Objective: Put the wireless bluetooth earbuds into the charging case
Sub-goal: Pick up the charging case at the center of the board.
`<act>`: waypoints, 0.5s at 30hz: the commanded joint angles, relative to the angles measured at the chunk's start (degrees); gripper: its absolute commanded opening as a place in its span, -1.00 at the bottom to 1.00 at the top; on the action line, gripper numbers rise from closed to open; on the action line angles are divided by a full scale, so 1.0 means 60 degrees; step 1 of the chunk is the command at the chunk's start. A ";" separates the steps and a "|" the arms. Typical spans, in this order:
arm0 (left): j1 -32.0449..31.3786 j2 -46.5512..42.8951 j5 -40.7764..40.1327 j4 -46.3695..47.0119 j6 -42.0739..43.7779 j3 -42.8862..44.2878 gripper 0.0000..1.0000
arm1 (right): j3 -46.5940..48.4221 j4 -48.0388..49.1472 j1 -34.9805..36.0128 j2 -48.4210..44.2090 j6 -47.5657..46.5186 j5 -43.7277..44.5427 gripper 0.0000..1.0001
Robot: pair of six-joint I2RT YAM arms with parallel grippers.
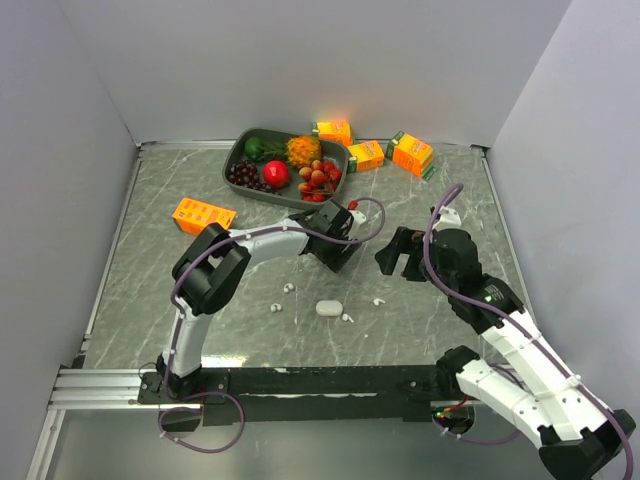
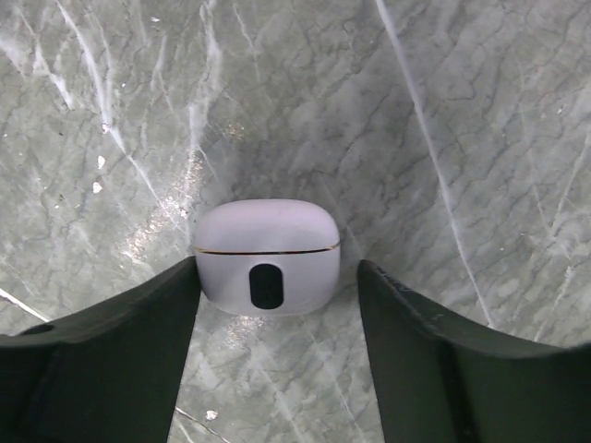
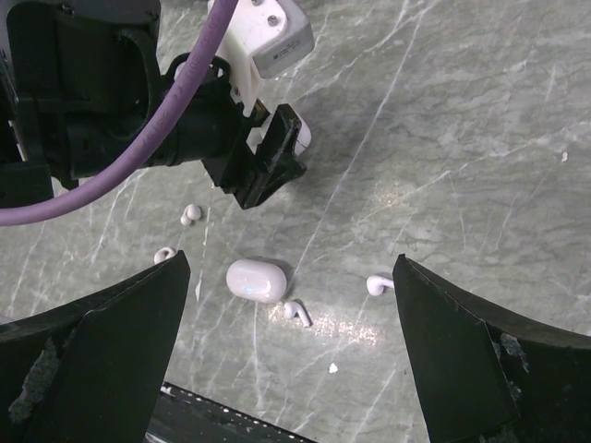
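Four earbuds (image 3: 372, 284) in right wrist view, left claw (image 2: 277, 277) unclenched astride charging case (image 2: 266, 231), right claw (image 3: 288, 268) released.

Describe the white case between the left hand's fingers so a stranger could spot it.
On the grey marbled tabletop, find the left arm's black hand near the middle. The closed, rounded white plastic case sits between its fingers, dark oval on its front. Its lookalike white case lies apart, nearer the arm bases among tiny white earbuds.
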 commanded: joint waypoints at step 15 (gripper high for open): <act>-0.0057 -0.0919 -0.1342 0.0307 -0.0774 -0.1053 -0.98 | 0.0173 -0.0107 -0.0053 -0.0488 -0.0070 0.0108 0.99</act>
